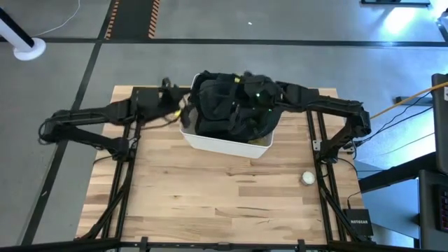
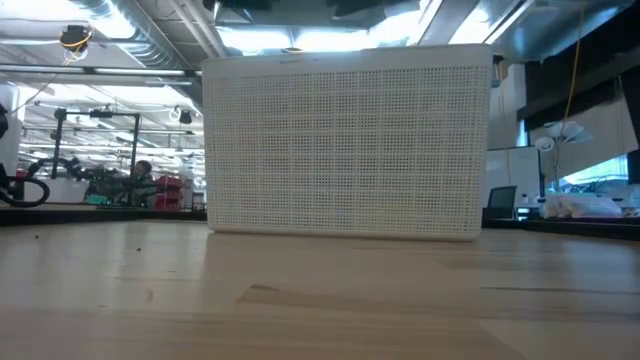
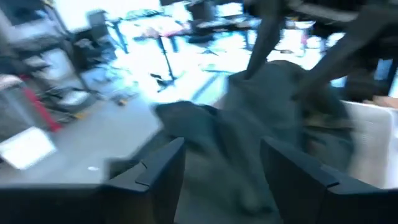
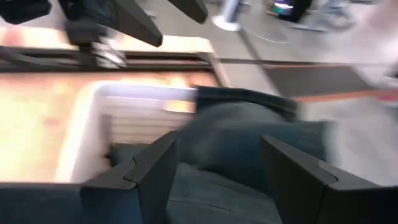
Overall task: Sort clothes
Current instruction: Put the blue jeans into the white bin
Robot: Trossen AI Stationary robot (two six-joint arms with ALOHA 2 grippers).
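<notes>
Two dark six-joint robot arms are reaching inward from opposite sides of a pale wooden slatted table [image 1: 231, 192], meeting over a white rectangular perforated plastic bin [image 1: 224, 143] that is sitting near the table's far edge. A heap of large dark green and black fabric garments [image 1: 231, 105] is filling the bin and rising above its rim, with a sliver of neon yellow fabric [image 1: 260, 140] showing at the near right corner.

The left arm is stretching high and nearly flat across the table's far left corner, its left gripper [image 3: 221, 171] poised above the bin's left end; in its wrist view the two dark fingers [image 3: 155, 171] are standing apart with nothing between them, and dark green cloth is draping beyond them. The right arm is bending at the elbow over the table's right edge and extending across the top of the pile. The right gripper [image 4: 217, 168] is hanging over the garments, jaws spread and released, with blue-green fabric lying just below its fingers and the bin's white wall visible beside it.

A small white ball [image 1: 308, 178] is resting on the table's right side, well apart from the bin. From table height, the bin's perforated front wall is blocking the clothes, but dark parts of the arms are showing high above it.
</notes>
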